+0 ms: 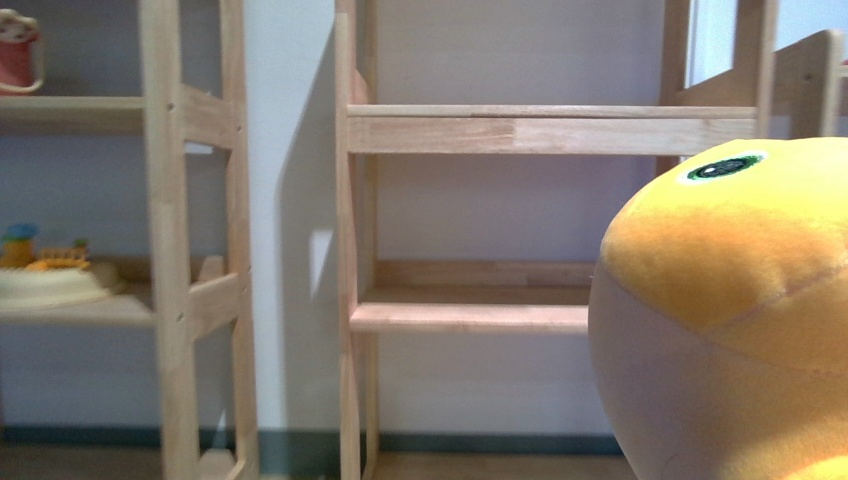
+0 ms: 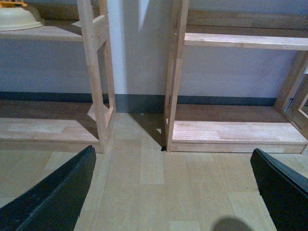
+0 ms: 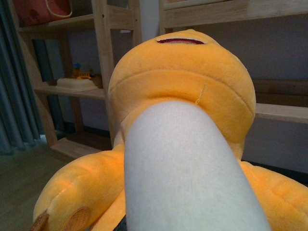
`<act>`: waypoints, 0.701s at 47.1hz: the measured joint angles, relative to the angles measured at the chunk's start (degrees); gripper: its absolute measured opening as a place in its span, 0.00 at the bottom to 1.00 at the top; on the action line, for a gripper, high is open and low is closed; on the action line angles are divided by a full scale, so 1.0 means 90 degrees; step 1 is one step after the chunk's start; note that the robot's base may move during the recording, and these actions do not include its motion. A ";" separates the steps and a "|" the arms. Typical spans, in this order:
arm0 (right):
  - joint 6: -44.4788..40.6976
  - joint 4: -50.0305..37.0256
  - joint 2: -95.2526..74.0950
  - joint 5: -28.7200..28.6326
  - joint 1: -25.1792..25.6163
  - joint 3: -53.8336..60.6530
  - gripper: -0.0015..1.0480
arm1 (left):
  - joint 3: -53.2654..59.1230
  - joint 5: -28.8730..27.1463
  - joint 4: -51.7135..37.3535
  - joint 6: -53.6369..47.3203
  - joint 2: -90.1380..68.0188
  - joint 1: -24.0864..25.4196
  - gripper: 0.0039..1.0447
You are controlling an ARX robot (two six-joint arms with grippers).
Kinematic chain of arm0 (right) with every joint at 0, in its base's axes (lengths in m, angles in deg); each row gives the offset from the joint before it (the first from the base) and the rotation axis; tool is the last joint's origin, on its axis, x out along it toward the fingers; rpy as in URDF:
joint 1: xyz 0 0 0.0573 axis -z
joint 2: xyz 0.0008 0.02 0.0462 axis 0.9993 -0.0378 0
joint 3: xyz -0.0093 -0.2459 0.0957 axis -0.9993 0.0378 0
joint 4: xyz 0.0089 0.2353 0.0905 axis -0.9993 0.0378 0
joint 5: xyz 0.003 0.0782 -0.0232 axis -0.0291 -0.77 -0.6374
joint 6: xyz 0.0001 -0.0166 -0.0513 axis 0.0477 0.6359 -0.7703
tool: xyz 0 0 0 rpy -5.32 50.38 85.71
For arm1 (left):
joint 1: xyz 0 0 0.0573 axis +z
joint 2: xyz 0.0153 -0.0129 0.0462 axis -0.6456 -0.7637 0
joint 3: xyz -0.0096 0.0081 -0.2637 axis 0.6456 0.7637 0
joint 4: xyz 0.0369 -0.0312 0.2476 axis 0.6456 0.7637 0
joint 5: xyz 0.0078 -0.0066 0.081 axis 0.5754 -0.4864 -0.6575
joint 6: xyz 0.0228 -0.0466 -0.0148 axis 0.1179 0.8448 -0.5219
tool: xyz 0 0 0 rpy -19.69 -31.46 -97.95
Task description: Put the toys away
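The plush toy [image 1: 730, 330] hangs up in the air on my right side, close to my body camera, orange-yellow on top with cream below and one dark glossy eye [image 1: 722, 168] facing up. From my right wrist its cream belly and orange paws fill nearly the whole view, so my right pincer is hidden behind it. I cannot tell how its jaws are set. I judge that it carries the toy, since nothing else in sight holds the toy up.

My left pincer [image 2: 173, 150] is spread wide with nothing between its fingers. It points forward over the bare wooden floor [image 2: 144, 183] toward the shelves, out of the toy's way.

Ahead stands a wooden shelf rack [image 1: 470, 318] against the wall, and the boards of it that I can see are bare. The rack to its left [image 1: 190, 250] already carries a cream bowl-like toy [image 1: 50, 285] on one board and something red [image 1: 18, 50] higher up. The bare board of the middle rack looks the natural home for the plush. It lies at about the toy's height, so I reckon the toy is held high to clear the board's front edge. The plush is soft and rounded, so it may roll once set down.
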 joint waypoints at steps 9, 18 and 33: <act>0.0002 0.0000 0.0000 0.0010 0.0000 0.0000 0.10 | 0.0002 -0.0007 0.0000 0.0002 -0.0012 0.0000 0.94; 0.0000 0.0000 0.0000 0.0022 0.0005 0.0000 0.10 | 0.0002 -0.0027 0.0000 0.0002 -0.0002 0.0000 0.94; 0.0000 0.0000 -0.0007 0.0012 0.0007 0.0000 0.10 | 0.0002 -0.0012 0.0000 0.0005 0.0000 0.0000 0.94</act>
